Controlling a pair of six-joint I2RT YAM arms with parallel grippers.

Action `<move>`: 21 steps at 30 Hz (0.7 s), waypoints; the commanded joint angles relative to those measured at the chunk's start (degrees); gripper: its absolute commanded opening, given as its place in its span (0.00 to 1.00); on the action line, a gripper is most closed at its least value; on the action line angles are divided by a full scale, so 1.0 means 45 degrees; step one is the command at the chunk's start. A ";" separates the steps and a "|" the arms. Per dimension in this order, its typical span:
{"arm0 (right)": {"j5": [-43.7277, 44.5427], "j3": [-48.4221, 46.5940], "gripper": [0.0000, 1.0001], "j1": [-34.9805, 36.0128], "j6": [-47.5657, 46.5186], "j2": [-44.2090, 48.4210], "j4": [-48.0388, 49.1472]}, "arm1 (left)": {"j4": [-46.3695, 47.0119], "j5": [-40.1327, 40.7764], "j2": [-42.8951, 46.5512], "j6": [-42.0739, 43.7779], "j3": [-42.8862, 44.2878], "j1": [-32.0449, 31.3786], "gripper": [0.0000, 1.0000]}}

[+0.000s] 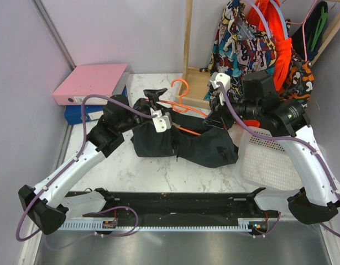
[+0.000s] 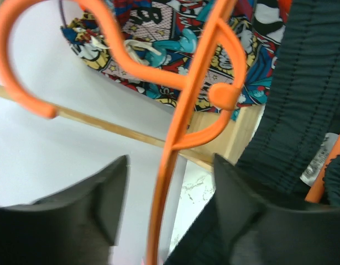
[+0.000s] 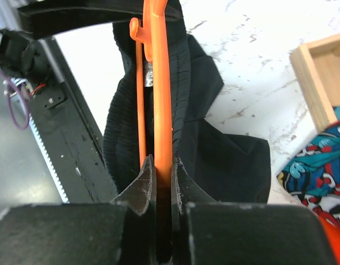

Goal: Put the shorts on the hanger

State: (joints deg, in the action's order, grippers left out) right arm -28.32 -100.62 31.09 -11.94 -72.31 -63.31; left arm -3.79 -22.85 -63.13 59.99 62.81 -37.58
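Pinching the hanger (image 3: 164, 83) by its bar, your right end effector (image 3: 163, 171) holds it amid the shorts (image 1: 203, 146) lying on the bench (image 1: 158, 171), while your left end effector (image 2: 170, 163) stands spread around its stem.

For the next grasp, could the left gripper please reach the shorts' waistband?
Probably yes: the shorts' waistband lies beside the open left gripper, though the hanger's bar stands between its fingers.

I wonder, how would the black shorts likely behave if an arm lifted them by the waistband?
Probably floppy: the shorts lie in slumped folds on the table, so they would sag and drape. Likely light, being thin fabric. The gathered waistband may bunch around the hanger rather than slide.
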 commanded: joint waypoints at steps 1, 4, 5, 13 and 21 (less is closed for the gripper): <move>0.1056 -0.0492 0.00 -0.0229 0.1130 0.0677 0.1041 | 0.1214 0.0701 -0.0033 -0.2585 0.1510 0.0090 0.91; 0.2130 -0.0511 0.00 -0.0346 0.1325 0.0952 0.1158 | 0.1019 0.1325 -0.0285 -0.3738 0.2759 0.0090 0.99; 0.2403 -0.0550 0.00 -0.0385 0.1346 0.0991 0.1178 | 0.1018 0.1502 -0.0345 -0.4146 0.3303 0.0109 0.99; 0.7030 -0.1993 0.00 -0.0679 0.1132 0.1012 0.1802 | 0.0394 0.2421 -0.0229 -0.5147 0.4286 0.0188 0.99; 1.1755 -0.3983 0.00 -0.0737 0.0311 -0.0393 0.2037 | 0.0140 0.2383 0.0553 -0.5303 0.3134 0.0188 0.99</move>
State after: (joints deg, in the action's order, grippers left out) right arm 10.61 -112.62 28.23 -9.19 -71.22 -60.23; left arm -2.26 -13.13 -62.76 39.31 78.63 -36.97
